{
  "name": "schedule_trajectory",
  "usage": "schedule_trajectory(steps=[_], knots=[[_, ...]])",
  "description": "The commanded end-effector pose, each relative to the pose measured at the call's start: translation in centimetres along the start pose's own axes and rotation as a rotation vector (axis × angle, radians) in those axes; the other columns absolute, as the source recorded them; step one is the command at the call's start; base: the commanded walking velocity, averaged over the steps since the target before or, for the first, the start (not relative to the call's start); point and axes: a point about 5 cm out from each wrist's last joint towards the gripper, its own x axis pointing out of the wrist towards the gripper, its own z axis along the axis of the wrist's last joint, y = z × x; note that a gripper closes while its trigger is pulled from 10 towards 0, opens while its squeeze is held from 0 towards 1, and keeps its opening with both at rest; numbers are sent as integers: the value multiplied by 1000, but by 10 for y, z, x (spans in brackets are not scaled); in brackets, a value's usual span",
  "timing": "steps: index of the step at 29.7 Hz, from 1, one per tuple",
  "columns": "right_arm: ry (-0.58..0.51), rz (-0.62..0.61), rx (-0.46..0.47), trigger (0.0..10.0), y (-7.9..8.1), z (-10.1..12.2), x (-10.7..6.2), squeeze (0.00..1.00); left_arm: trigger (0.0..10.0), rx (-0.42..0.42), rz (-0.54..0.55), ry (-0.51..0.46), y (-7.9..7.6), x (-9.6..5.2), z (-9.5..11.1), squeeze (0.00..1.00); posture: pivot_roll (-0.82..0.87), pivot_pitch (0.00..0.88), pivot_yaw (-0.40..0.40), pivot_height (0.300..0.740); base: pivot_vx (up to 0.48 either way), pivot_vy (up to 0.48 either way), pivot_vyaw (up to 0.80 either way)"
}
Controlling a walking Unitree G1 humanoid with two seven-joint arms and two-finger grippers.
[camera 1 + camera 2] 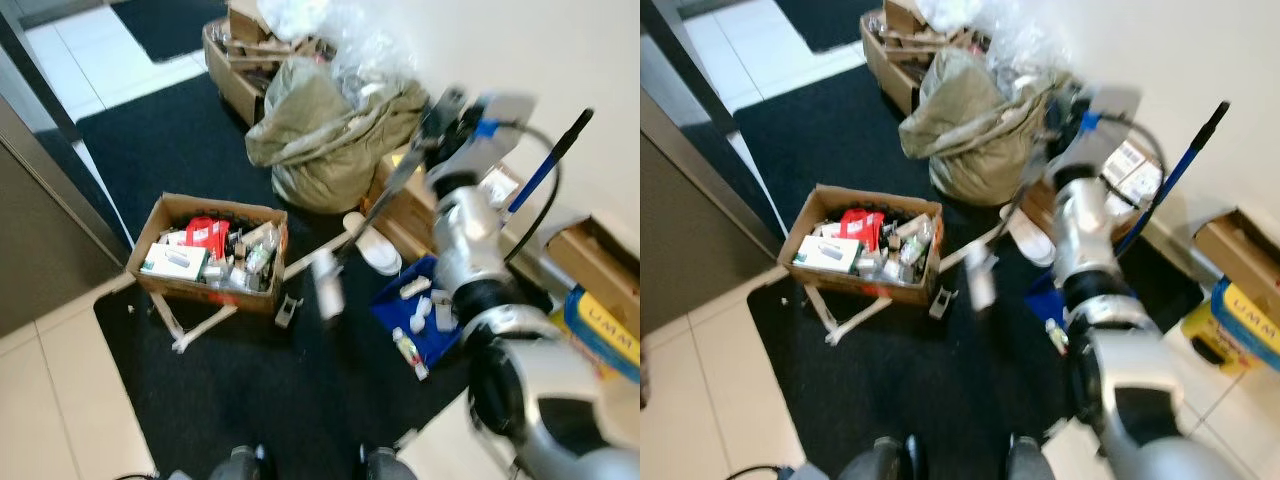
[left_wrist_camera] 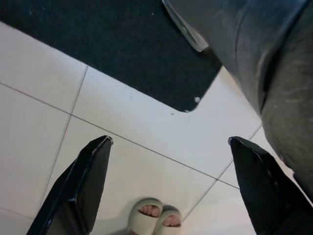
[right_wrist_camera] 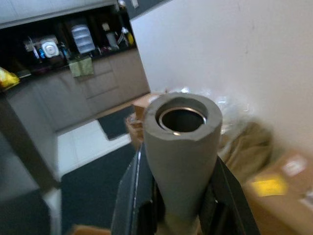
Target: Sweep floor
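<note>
The right gripper (image 3: 178,196) has its jaws closed around a grey broom handle (image 3: 182,147). In the right wrist view the hollow top end of the handle stands out between the two black fingers. In the head views the right arm (image 1: 470,260) is raised over the dark mat (image 1: 180,150), and the thin shaft runs down from it toward the floor near a white slipper (image 1: 380,250). The lower end of the broom is blurred, so I cannot tell where exactly it touches the mat.

The left gripper (image 2: 171,186) hangs low with its jaws open and empty, above white floor tiles (image 2: 146,127) and the corner of the mat. A person's foot in a pale sandal (image 2: 151,218) is on the tiles below it.

I judge that the sweeping stroke is in progress. To do it well, the grip should remain firm, because the handle is held by only one gripper and can turn in the jaws. The strokes should be short and low. The cardboard box of small items (image 1: 210,255), the blue tray (image 1: 425,310) with little bottles and the olive bag (image 1: 330,130) all lie near the shaft, and a wide swing could knock them. The blue pole (image 1: 545,165) leaning on the wall is also near the arm.
</note>
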Motion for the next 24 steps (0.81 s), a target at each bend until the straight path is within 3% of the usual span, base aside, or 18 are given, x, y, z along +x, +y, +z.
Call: schedule_trajectory(steps=[1, 2, 3, 5, 7, 8, 9, 11, 13, 15, 16, 17, 18, 19, 20, 21, 22, 24], knots=[[-4, -17, 24, 10000, -3, 0, -2, 0, 10000, -14, 57, -101, 9, 7, 29, 0, 16, 78, -7, 740, 0, 0, 0], [33, -33, 51, 10000, -1, -15, -15, 0, 10000, -4, 99, -105, 22, 7, 35, 0, 15, 63, -3, 740, 0, 0, 0], [60, -43, 64, 10000, 0, -26, -24, 0, 10000, 65, 125, -82, 34, 6, 36, 0, 7, 52, 6, 740, 0, 0, 0], [60, -43, 64, 10000, 0, -26, -24, 0, 10000, 65, 125, -82, 34, 6, 36, 0, 7, 52, 6, 740, 0, 0, 0], [81, -35, 72, 10000, 2, -34, -32, 0, 10000, 258, 117, 85, 54, 0, 18, 0, -9, 35, 19, 740, 0, 0, 0], [81, -35, 72, 10000, 2, -34, -32, 0, 10000, 258, 117, 85, 54, 0, 18, 0, -9, 35, 19, 740, 0, 0, 0], [82, -31, 77, 10000, 1, -34, -32, 0, 10000, 365, 50, 199, 58, -5, 1, 0, -14, 31, 23, 740, 0, 0, 0], [82, -31, 77, 10000, 1, -34, -32, 0, 10000, 365, 50, 199, 58, -5, 1, 0, -14, 31, 23, 740, 0, 0, 0], [77, -39, 89, 10000, -1, -33, -34, 0, 10000, 540, -32, 382, 76, -21, -27, 0, -20, 27, 32, 740, 0, 0, 0], [77, -39, 89, 10000, -1, -33, -34, 0, 10000, 540, -32, 382, 76, -21, -27, 0, -20, 27, 32, 740, 0, 0, 0], [78, -39, 97, 10000, -1, -33, -36, 0, 10000, 596, 25, 407, 91, -25, -27, 0, -18, 29, 33, 740, 0, 0, 0], [78, -39, 97, 10000, -1, -33, -36, 0, 10000, 596, 25, 407, 91, -25, -27, 0, -18, 29, 33, 740, 0, 0, 0], [80, -38, 103, 10000, -1, -33, -37, 0, 10000, 570, 164, 367, 110, -27, -15, 0, -20, 30, 37, 740, 0, 0, 0], [87, -35, 109, 10000, 0, -35, -39, 0, 10000, 363, 320, 261, 123, -25, 4, 0, -21, 32, 39, 740, 0, 0, 0], [87, -35, 109, 10000, 0, -35, -39, 0, 10000, 363, 320, 261, 123, -25, 4, 0, -21, 32, 39, 740, 0, 0, 0], [92, -34, 112, 10000, 1, -35, -40, 0, 10000, 204, 414, 189, 131, -25, 16, 0, -21, 32, 39, 740, 0, 0, 0], [92, -34, 112, 10000, 1, -35, -40, 0, 10000, 204, 414, 189, 131, -25, 16, 0, -21, 32, 39, 740, 0, 0, 0], [102, -32, 114, 10000, 2, -37, -43, 0, 10000, -95, 482, 63, 131, -19, 36, 0, -26, 26, 42, 740, 0, 0, 0]])
